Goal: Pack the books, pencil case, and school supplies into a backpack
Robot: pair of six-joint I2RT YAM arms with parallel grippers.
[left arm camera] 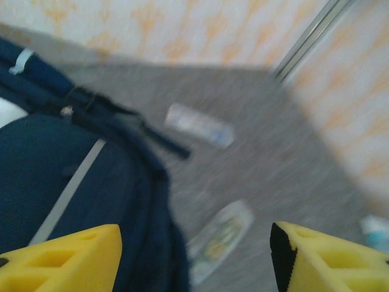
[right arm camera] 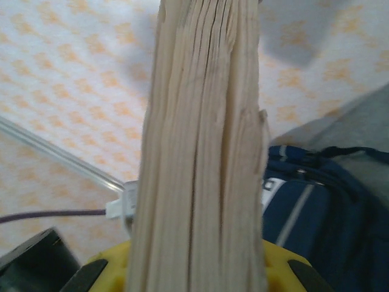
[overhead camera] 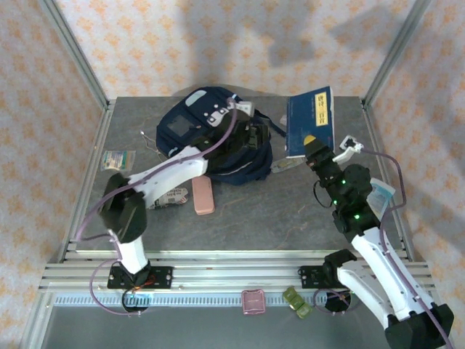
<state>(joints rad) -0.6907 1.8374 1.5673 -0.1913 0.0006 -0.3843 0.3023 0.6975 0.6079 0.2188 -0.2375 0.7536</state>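
The right gripper (overhead camera: pixel 313 145) is clenched on the lower edge of the dark blue book (overhead camera: pixel 310 118), holding it up on end near the table's (overhead camera: pixel 290 211) far right corner. In the right wrist view the book's cream page edges rise straight up between the yellow jaws, with the patterned wall behind. An edge grip like this probably keeps the thin book stiff and upright, so it can slide into a bag opening edge first and not flop flat.

The navy backpack (overhead camera: pixel 205 134) lies against the far edge, a little left of centre, with its white-patched front pocket facing up. The book is just to the right of it, so carrying it across looks like the step in hand.

The left gripper (left arm camera: pixel 194 255) is released: its two yellow fingers (left arm camera: pixel 67 258) stand wide apart with nothing between them, just beside the backpack's right side. From there it may be meant to steady or open the bag (that is a guess, as the wrist view is blurred).

The pink pencil case (overhead camera: pixel 204 196) lies on the table in front of the backpack, untouched. A clear packet (overhead camera: pixel 287 166) rests just right of the bag, and a white printed packet (overhead camera: pixel 171 198) sits partly under the left arm. A greenish-white packet (overhead camera: pixel 116 158) lies near the left edge.
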